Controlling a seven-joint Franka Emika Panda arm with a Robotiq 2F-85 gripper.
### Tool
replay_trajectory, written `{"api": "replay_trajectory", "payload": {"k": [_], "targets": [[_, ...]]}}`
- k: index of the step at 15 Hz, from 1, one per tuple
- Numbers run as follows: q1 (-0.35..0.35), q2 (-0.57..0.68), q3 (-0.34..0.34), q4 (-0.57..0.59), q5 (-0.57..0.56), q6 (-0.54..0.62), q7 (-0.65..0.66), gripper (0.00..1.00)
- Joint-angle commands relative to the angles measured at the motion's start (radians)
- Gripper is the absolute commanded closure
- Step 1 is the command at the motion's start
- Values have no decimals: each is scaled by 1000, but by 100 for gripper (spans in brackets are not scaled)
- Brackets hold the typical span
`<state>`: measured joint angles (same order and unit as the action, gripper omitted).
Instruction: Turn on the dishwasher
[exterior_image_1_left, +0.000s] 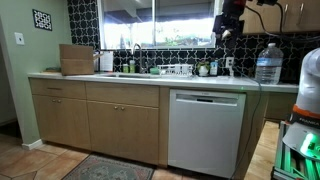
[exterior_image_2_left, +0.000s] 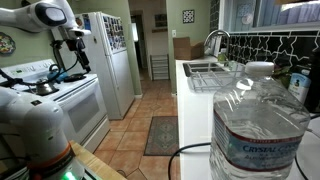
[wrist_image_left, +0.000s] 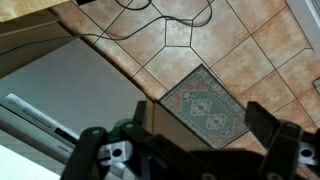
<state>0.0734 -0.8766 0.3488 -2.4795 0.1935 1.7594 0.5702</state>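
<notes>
Wrist view, claw (wrist_image_left: 198, 106) spread wide, gripping nothing, above patterned floor rug (wrist_image_left: 207, 90)

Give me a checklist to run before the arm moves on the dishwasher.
1. Gripper open: ok, its fingers stand wide apart in the wrist view.
2. Gripper empty: ok, only the rug and floor tiles show between the fingers.
3. Dishwasher door shut: ok, its front sits flush under the counter.
4. Gripper close to the dishwasher: not ok, it hangs high above the counter.
5. Controls located: ok, they show on the top edge of the door in the wrist view.
6. Water bottle out of the way: cannot tell, it stands on the counter near the arm.
</notes>
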Motion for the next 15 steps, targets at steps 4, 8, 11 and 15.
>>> {"api": "replay_trajectory", "payload": {"k": [4,8,11,15], "targets": [[-73,67,149,-43,-3,150,347,0],[-123,129,183,-113,-74,286,555,0],[-167,175,156,-173,-141,403,689,0],[-249,237,139,-235,-267,558,876,0]]}}
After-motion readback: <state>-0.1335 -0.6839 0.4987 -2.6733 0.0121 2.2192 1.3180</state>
